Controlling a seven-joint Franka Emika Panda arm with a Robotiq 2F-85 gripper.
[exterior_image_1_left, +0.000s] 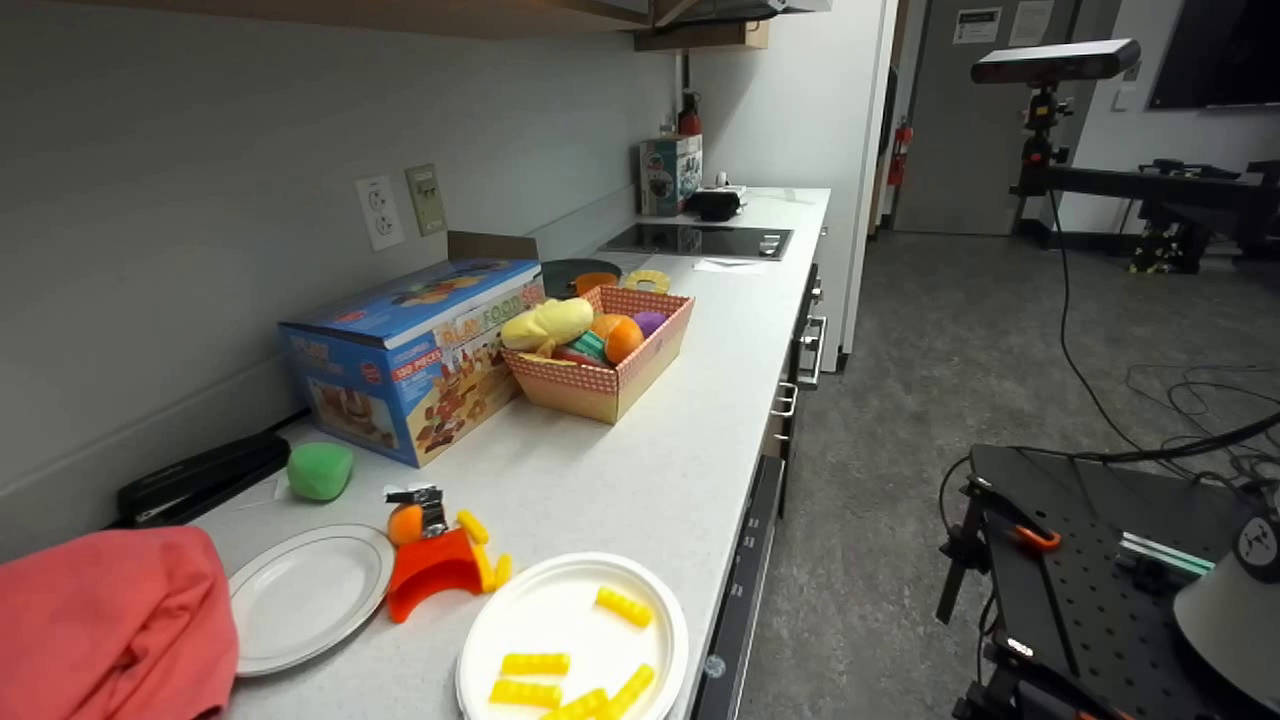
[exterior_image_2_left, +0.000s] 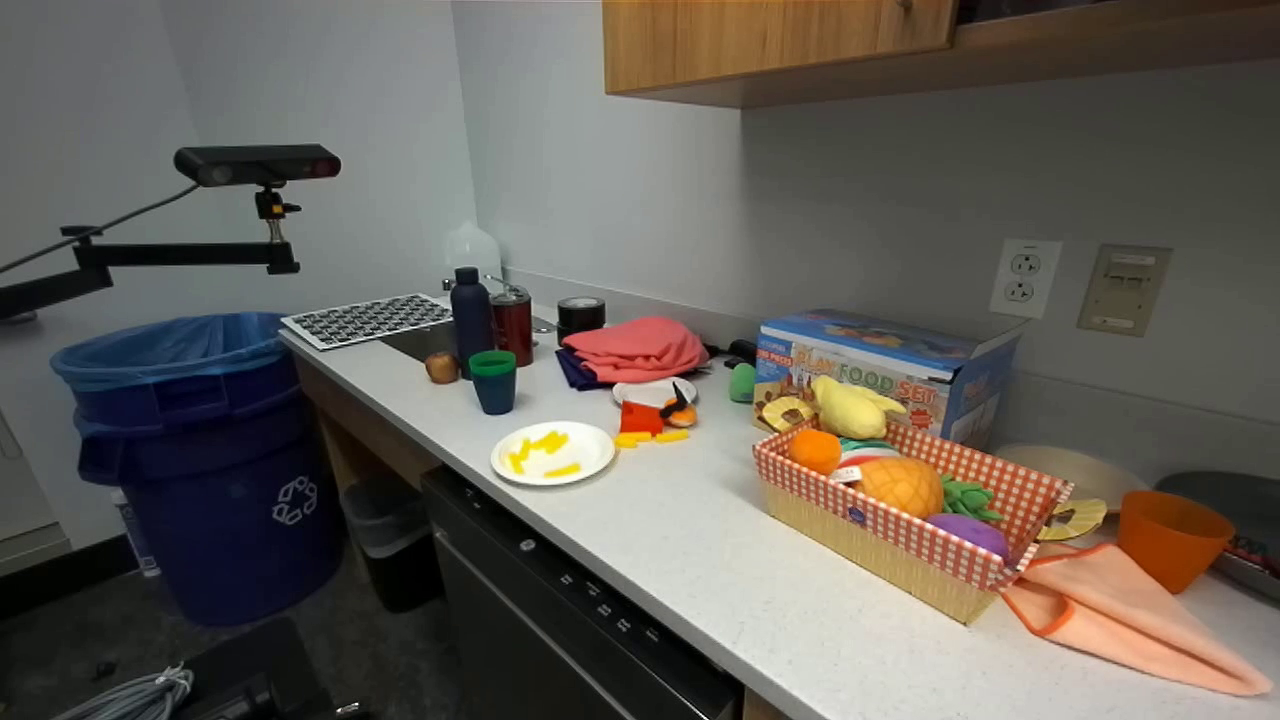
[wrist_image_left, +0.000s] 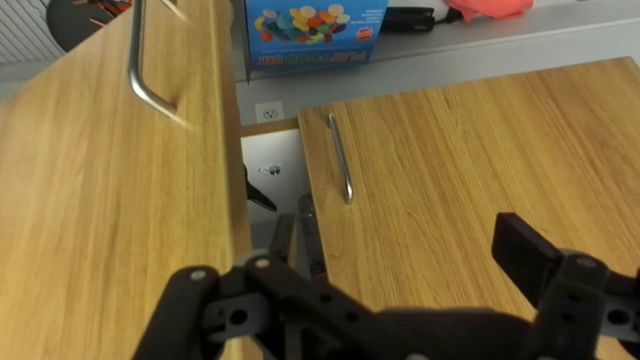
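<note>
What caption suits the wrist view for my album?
An open gripper near wooden cupboard doors, one swung open, with a blue box in view.

In wrist view: claw (wrist_image_left: 400, 245) before far door (wrist_image_left: 450, 165); near door (wrist_image_left: 115, 210) at left, opening (wrist_image_left: 272, 155) between doors. In exterior view, on counter (exterior_image_2_left: 700, 545): basket (exterior_image_2_left: 850, 545) at right, toy fruit (exterior_image_2_left: 900, 487) in it, box (exterior_image_2_left: 870, 345) behind, napkin (exterior_image_2_left: 1130, 620) to its right. Plate (exterior_image_2_left: 592, 450) left of basket, sticks (exterior_image_2_left: 563, 470) on it. Cup (exterior_image_2_left: 494, 390) behind plate, to its left; bottle (exterior_image_2_left: 472, 320) behind cup; tumbler (exterior_image_2_left: 513, 325) just right of bottle. Second plate (exterior_image_2_left: 640, 392) behind first, cloth (exterior_image_2_left: 640, 350) behind second plate. Recycling bin (exterior_image_2_left: 220, 480) left of counter, on floor (exterior_image_2_left: 60, 610).
</note>
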